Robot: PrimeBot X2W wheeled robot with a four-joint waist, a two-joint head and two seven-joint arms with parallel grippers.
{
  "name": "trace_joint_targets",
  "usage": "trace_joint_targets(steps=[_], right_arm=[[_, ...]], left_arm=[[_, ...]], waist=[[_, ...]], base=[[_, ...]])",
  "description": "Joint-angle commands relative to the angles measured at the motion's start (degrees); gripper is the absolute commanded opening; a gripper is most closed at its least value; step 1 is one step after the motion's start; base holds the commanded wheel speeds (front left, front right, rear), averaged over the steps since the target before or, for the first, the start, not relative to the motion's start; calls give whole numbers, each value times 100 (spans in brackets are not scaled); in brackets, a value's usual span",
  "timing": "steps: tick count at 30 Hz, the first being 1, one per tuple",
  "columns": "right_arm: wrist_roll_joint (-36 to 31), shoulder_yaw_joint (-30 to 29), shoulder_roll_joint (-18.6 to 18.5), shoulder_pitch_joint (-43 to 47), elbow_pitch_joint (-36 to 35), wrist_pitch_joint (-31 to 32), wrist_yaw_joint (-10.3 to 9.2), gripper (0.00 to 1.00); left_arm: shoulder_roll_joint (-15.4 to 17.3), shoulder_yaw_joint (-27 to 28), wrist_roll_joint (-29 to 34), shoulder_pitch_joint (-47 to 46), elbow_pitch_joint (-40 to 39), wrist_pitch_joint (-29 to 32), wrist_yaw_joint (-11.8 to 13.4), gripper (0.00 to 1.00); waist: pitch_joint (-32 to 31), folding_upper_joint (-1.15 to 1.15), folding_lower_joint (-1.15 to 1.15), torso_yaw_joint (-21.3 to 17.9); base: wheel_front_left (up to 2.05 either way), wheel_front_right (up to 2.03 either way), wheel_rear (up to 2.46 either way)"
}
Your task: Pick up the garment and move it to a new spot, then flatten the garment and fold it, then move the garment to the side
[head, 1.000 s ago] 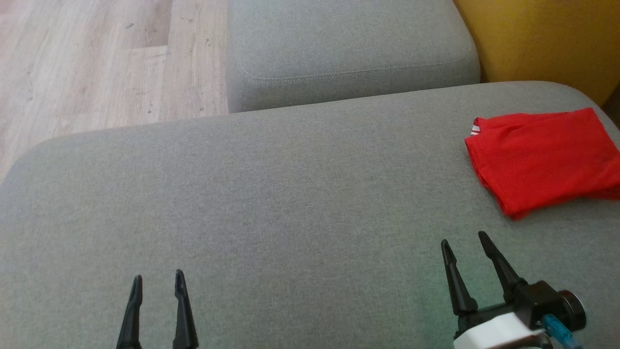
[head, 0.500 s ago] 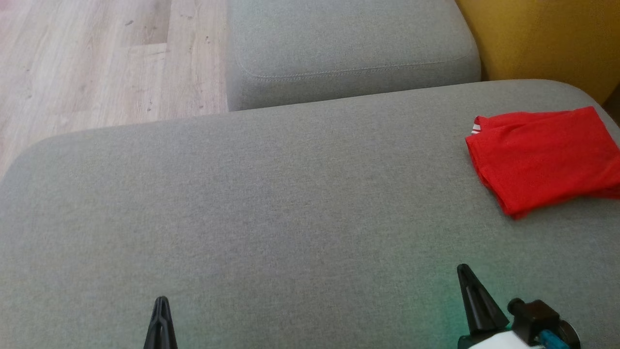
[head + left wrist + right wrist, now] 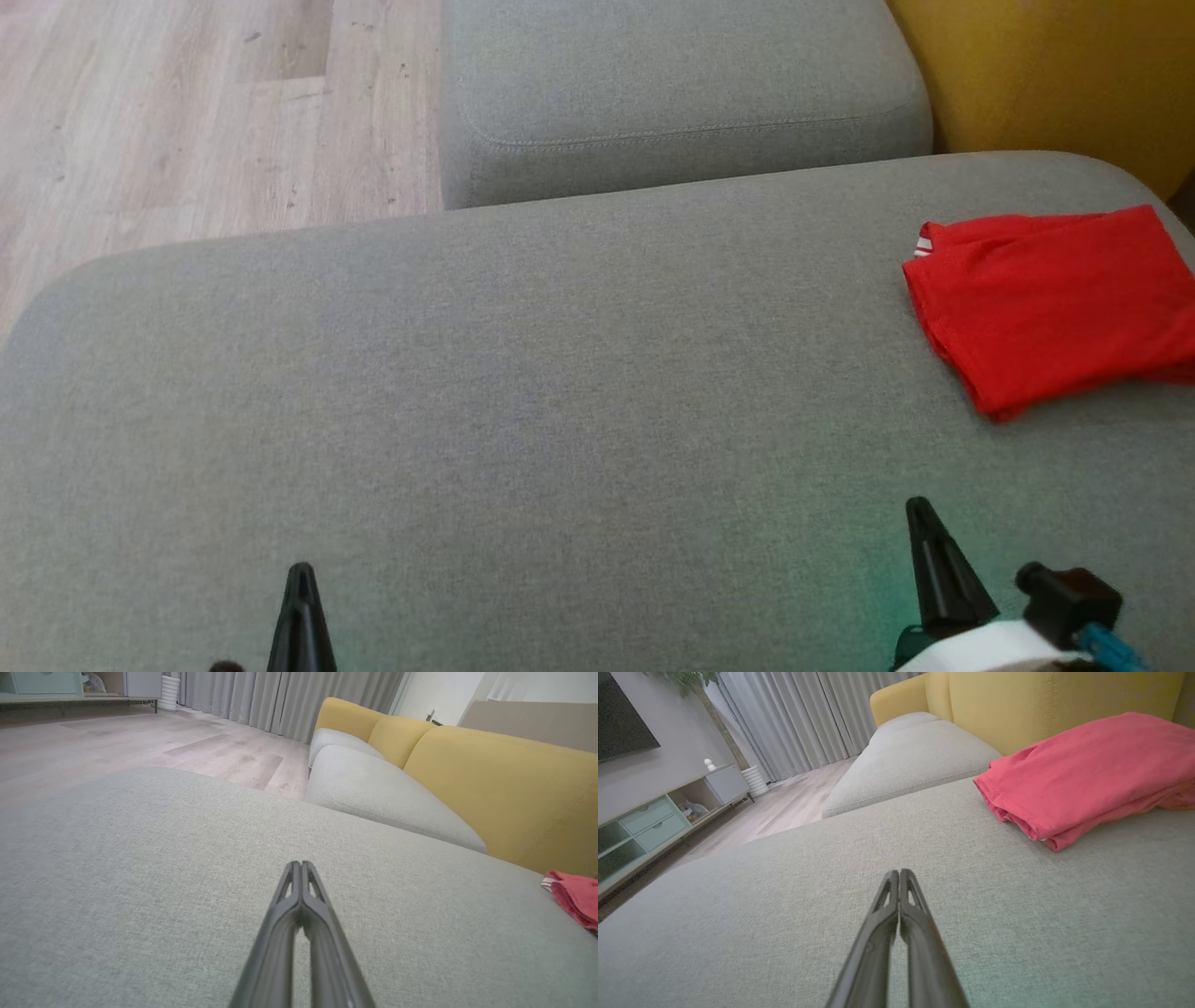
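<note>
Reaching for the garment (image 3: 1050, 303) in the present state would probably push its folded layers apart, because the left tool (image 3: 301, 569) and the right tool (image 3: 922, 506) both have their fingers pressed together and hold nothing. The red garment lies folded at the far right of the grey sofa cushion (image 3: 560, 373), near the yellow backrest (image 3: 1046, 75) and well apart from both tools. Its right side runs out of the head view, so any contact there could go unnoticed. The cushion is soft woven fabric. A tool tip driven down could sink in or snag the weave, and loose cloth could drag along it. A second grey cushion (image 3: 672, 84) adjoins the far edge. Beyond are a pale wood floor (image 3: 187, 112), grey curtains (image 3: 280, 695) and a low cabinet (image 3: 654, 821).
</note>
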Motion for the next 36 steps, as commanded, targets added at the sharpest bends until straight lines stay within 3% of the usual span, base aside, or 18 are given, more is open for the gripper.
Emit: trace_joint_targets(steps=[1,36], right_arm=[[229,-22,-78,-306,-182,33,-1,0],[2777,-276,-151,-668,-196,518,-2,0]], left_arm=[[69,101,-196,-248,-126,28,-44,0],[134,381,-2511,-826,126,520,-415,0]], waist=[[4,0,0,5],[93,0,-1,93]], base=[[0,0,0],[0,0,0]])
